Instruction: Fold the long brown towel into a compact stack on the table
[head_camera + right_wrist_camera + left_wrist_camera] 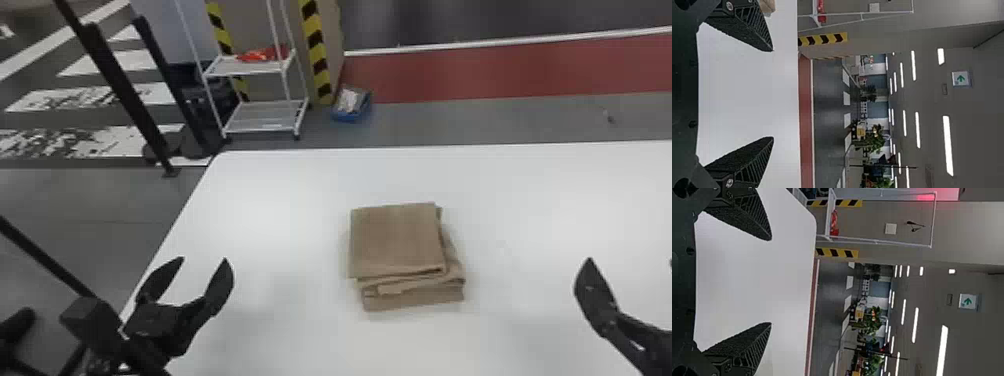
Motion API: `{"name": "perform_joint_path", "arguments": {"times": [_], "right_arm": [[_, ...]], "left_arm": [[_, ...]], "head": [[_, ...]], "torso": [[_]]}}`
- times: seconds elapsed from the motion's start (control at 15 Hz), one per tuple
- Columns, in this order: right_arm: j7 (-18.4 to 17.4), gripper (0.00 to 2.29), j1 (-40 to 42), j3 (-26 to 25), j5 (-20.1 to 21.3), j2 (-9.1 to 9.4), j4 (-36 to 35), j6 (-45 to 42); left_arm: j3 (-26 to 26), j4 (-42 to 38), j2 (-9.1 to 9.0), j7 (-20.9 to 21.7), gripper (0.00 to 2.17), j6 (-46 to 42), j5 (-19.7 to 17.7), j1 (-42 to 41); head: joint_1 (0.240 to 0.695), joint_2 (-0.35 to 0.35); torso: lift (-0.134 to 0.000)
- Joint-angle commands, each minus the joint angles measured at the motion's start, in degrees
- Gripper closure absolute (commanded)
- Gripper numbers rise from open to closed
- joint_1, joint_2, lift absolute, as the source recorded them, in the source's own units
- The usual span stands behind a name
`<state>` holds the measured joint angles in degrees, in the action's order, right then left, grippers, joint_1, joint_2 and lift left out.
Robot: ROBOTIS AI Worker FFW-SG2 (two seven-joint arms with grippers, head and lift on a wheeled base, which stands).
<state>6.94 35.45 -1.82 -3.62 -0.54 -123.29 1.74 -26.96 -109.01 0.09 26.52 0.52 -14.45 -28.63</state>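
The towel (397, 240) is lying in a small folded stack on the table (280, 200), well in from the far edge and well in from the left edge. The left gripper (203, 260) is hanging on the towel's left side, and the right gripper (772, 94) is hanging on its right side, so the towel is sitting between them, apart from both. The two gaps are looking much the same, so I am not telling for sure which arm is nearer. The stack is looking almost square, and no long way is standing out. Its top is lying flat, and lower folds are poking out on the right and on the side toward the robot.

The left gripper is gaping wide, with nothing in it. The right gripper is gaping wide too, and it is holding nothing. Neither one is touching the towel.

The folding is looking done, or nearly so. If any tidying is coming, the left gripper is needing to go right, or the right gripper is needing to go left.
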Motion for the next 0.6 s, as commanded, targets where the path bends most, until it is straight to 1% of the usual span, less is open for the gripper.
{"name": "perform_joint_path", "arguments": {"times": [0.0, 0.53], "right_arm": [[0.00, 0.09, 0.15, 0.15, 0.28, 0.01, -0.02, -0.20], [-0.17, 0.09, 1.03, 0.15, 0.46, 0.01, -1.16, 0.15]], "left_arm": [[-0.28, -0.06, -0.24, 0.11, 0.12, -0.20, -0.32, -0.63], [-0.19, -2.17, -0.24, 0.20, 0.12, -0.38, -0.85, -2.57]], "head": [[0.695, 0.242], [0.695, 0.248]], "torso": [[-0.124], [-0.124]]}}
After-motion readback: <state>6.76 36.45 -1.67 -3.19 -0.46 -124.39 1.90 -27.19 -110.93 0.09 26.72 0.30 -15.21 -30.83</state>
